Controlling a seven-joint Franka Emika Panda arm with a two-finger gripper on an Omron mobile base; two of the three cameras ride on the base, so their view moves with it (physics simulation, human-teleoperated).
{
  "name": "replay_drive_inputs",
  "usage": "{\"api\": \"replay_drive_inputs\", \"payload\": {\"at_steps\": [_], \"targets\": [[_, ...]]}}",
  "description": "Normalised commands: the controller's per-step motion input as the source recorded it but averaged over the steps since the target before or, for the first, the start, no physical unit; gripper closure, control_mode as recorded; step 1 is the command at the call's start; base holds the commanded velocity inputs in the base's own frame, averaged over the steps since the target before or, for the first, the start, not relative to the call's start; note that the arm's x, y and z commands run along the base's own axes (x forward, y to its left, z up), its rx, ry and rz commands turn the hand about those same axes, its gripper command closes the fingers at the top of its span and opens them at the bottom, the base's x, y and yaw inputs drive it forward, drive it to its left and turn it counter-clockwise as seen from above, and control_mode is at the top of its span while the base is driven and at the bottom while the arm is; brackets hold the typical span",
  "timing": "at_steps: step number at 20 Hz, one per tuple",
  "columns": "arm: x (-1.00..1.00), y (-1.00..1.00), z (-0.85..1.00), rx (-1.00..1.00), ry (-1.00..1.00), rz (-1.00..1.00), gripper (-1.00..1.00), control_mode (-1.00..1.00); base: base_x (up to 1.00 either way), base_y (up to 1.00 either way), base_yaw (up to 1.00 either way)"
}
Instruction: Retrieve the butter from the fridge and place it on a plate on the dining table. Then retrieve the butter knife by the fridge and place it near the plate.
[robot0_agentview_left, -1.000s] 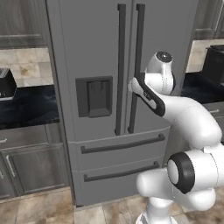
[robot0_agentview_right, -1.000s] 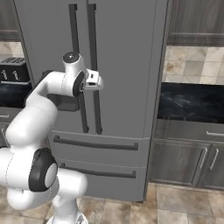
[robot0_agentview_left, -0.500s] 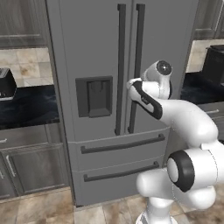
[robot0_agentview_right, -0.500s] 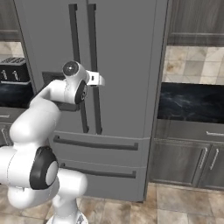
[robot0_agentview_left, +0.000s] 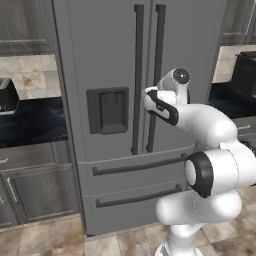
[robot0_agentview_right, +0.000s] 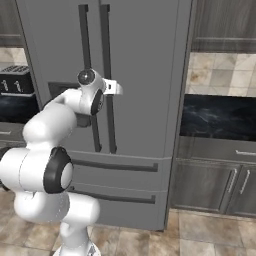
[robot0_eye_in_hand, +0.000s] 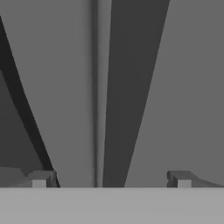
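The tall grey fridge (robot0_agentview_left: 110, 55) (robot0_agentview_right: 145, 75) stands straight ahead with both doors shut. My gripper (robot0_agentview_left: 149, 97) (robot0_agentview_right: 110, 93) is at chest height in front of the right door's long dark handle (robot0_agentview_left: 157, 60) (robot0_agentview_right: 106, 45). In the hand view my gripper (robot0_eye_in_hand: 111, 179) is open, and the wide dark handle (robot0_eye_in_hand: 135, 87) runs up between the two fingertips (robot0_eye_in_hand: 40, 179), just right of the door seam. Nothing is held. The butter, the plate, the dining table and the butter knife are out of view.
A dark dispenser recess (robot0_agentview_left: 107, 110) sits in the left door, above two bottom drawers (robot0_agentview_left: 135, 182). Black-topped counters (robot0_agentview_left: 35, 122) (robot0_agentview_right: 220, 117) over dark cabinets flank the fridge. A toaster (robot0_agentview_right: 15, 80) stands on the left one, a dark appliance (robot0_agentview_left: 245, 75) on the right.
The hand has moved in toward the fridge's right door handle and a little lower. The gripper has stayed open.
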Motion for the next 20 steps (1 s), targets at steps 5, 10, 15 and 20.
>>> {"api": "replay_drive_inputs", "payload": {"at_steps": [5, 10, 15, 20], "targets": [[0.53, 0.00, 0.00, 0.00, -0.01, 0.00, -1.00, -1.00, 0.00, 0.00, 0.00], [0.45, 0.00, 0.00, 0.00, -0.04, 0.03, -1.00, -1.00, 0.00, 0.00, 0.00], [0.48, -0.02, 0.00, 0.01, -0.02, 0.07, -1.00, -1.00, 0.00, 0.00, 0.00], [0.37, 0.00, 0.00, 0.00, 0.01, 0.03, 1.00, -1.00, 0.00, 0.00, 0.00]]}}
